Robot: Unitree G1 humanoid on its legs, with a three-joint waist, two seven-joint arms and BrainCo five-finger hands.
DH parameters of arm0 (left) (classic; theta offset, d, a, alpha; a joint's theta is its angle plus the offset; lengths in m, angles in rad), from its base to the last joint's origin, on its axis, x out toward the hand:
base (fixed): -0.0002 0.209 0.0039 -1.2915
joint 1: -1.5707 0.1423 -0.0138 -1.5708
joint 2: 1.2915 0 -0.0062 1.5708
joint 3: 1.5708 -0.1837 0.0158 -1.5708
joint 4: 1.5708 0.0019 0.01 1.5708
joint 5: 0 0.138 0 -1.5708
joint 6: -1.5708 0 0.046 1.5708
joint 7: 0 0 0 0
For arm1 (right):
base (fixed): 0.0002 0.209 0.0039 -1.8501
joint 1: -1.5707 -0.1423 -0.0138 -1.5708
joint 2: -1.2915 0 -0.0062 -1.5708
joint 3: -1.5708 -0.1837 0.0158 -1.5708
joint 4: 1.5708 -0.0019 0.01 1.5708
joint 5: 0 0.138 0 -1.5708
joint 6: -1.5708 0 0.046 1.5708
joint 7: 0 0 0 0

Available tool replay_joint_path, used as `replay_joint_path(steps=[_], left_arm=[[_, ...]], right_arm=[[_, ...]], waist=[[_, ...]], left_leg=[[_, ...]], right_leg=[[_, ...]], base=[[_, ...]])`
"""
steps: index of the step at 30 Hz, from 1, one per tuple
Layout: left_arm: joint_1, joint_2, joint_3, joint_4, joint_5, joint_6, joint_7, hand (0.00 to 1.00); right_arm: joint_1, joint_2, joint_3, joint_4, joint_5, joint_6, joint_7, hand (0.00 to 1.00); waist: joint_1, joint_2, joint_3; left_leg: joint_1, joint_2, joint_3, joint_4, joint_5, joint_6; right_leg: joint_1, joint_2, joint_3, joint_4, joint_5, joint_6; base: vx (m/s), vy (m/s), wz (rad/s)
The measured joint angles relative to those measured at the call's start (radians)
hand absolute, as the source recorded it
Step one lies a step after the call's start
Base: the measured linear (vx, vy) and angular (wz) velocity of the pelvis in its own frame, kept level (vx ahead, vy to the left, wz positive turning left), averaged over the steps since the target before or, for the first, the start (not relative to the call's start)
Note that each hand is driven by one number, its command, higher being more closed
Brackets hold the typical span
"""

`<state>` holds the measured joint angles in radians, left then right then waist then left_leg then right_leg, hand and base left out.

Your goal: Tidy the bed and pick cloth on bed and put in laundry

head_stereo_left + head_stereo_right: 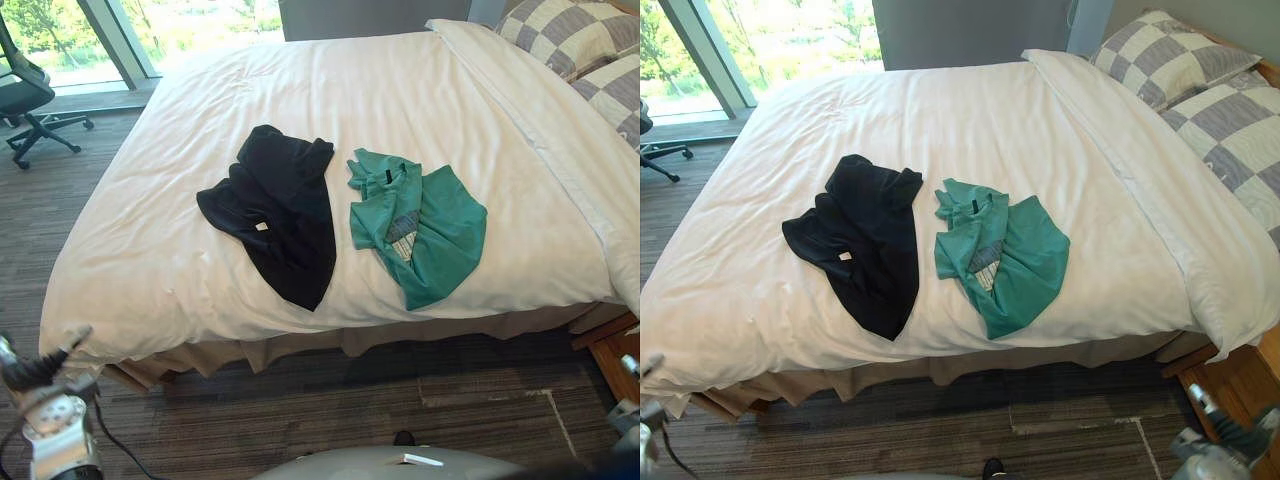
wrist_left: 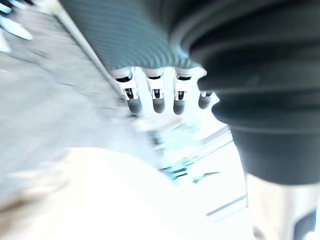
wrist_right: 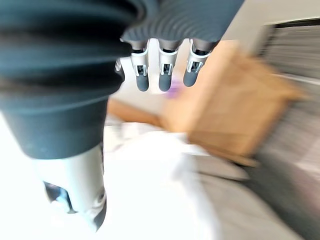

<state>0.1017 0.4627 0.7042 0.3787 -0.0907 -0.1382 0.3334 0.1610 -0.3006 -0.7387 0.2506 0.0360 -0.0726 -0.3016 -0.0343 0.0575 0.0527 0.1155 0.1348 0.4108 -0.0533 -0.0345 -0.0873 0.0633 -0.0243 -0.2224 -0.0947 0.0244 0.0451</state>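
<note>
A black garment (image 1: 275, 205) lies crumpled on the white duvet (image 1: 400, 90), left of the bed's middle. Right beside it, nearly touching, lies a green garment (image 1: 420, 225) with a pale patterned patch. Both are near the bed's front edge. My left hand (image 1: 45, 385) hangs low at the front left corner of the bed, over the floor, holding nothing; its fingers (image 2: 159, 97) are straight. My right hand (image 1: 1218, 455) is low at the front right corner, also empty, and its fingers (image 3: 165, 72) are relaxed. Both hands are well clear of the clothes.
Two checked pillows (image 1: 570, 35) rest at the head of the bed on the right. A wooden piece of furniture (image 1: 612, 350) stands by the bed's front right corner. An office chair (image 1: 25, 95) stands by the window at far left. Dark carpet runs along the bed's front.
</note>
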Motion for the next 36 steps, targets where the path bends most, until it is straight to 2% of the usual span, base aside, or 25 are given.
replay_joint_path(steps=[5,9,14,17,22,23,25,29,33,36], left_arm=[[-0.058,0.044,-0.004,-0.102,-0.004,-0.007,0.033,0.0],[-0.127,0.07,-0.134,-0.217,0.016,-0.019,0.042,0.0],[-0.183,0.061,-0.326,-0.319,0.208,-0.021,-0.007,0.0],[-0.211,0.046,-0.397,-0.319,0.289,-0.001,-0.026,0.0],[-0.336,0.043,-0.515,-0.213,0.39,0.045,-0.048,0.0],[-0.36,0.043,-0.521,-0.194,0.397,0.05,-0.048,0.0],[-0.45,0.044,-0.533,-0.139,0.399,0.075,-0.048,0.0],[-0.575,0.068,-0.548,-0.083,0.438,0.113,-0.047,0.0],[-0.711,0.145,-0.549,-0.038,0.449,0.137,-0.045,0.0],[-0.782,0.164,-0.554,-0.015,0.48,0.151,-0.044,0.0]], right_arm=[[-0.084,-0.118,0.066,-0.038,-0.115,-0.008,0.006,0.0],[-0.117,-0.154,0.165,-0.077,-0.148,-0.019,0.021,0.0],[-0.161,-0.154,0.352,-0.134,-0.216,-0.027,0.06,0.0],[-0.178,-0.157,0.46,-0.171,-0.261,-0.031,0.086,0.0],[-0.35,-0.231,0.642,-0.175,-0.297,-0.033,0.121,0.0],[-0.375,-0.232,0.65,-0.176,-0.297,-0.034,0.122,0.0],[-0.463,-0.235,0.674,-0.175,-0.297,-0.034,0.122,0.0],[-0.534,-0.255,0.697,-0.175,-0.297,-0.033,0.122,0.0],[-0.587,-0.263,0.695,-0.175,-0.296,-0.032,0.114,0.0],[-0.59,-0.26,0.689,-0.175,-0.296,-0.032,0.099,0.0]], waist=[[-0.001,-0.001,-0.001],[-0.003,0.003,0.0],[-0.012,0.006,0.002],[-0.024,0.011,0.012],[-0.034,0.026,0.057],[-0.034,0.027,0.059],[-0.036,0.029,0.102],[-0.04,0.039,0.168],[-0.057,0.035,0.218],[-0.06,0.03,0.249]], left_leg=[[-0.003,-0.001,-0.013,0.005,0.0,0.0],[-0.002,0.0,-0.037,0.004,0.0,0.001],[0.002,-0.001,-0.038,0.004,0.002,0.004],[0.004,-0.001,-0.036,0.004,0.003,0.005],[-0.012,-0.005,-0.022,0.01,0.011,0.015],[-0.029,-0.007,-0.021,0.015,0.015,0.02],[-0.077,-0.015,-0.018,0.036,0.03,0.031],[-0.158,-0.016,-0.01,0.088,0.036,0.04],[-0.278,-0.015,-0.01,0.142,0.038,0.044],[-0.316,-0.019,-0.01,0.144,0.038,0.047]], right_leg=[[0.0,0.004,0.0,0.0,-0.005,-0.005],[0.011,0.005,-0.016,0.0,-0.007,-0.008],[0.015,0.004,-0.015,0.0,-0.006,-0.007],[0.015,0.004,-0.012,0.0,-0.003,-0.006],[-0.013,0.001,0.018,0.0,0.017,-0.008],[-0.029,-0.001,0.019,0.0,0.022,-0.009],[-0.076,-0.013,0.032,0.002,0.046,-0.013],[-0.175,-0.03,0.051,0.068,0.048,-0.013],[-0.325,-0.046,0.069,0.167,0.042,-0.019],[-0.394,-0.055,0.071,0.219,0.032,-0.019]], base=[[0.0,-0.013,0.01],[-0.03,-0.022,0.13],[-0.04,-0.01,0.0],[-0.02,-0.008,-0.02],[-0.04,-0.006,-0.16],[-0.09,-0.003,-0.14],[-0.12,-0.004,-0.15],[-0.14,-0.002,-0.14],[-0.13,-0.01,-0.07],[-0.12,0.005,-0.02]])
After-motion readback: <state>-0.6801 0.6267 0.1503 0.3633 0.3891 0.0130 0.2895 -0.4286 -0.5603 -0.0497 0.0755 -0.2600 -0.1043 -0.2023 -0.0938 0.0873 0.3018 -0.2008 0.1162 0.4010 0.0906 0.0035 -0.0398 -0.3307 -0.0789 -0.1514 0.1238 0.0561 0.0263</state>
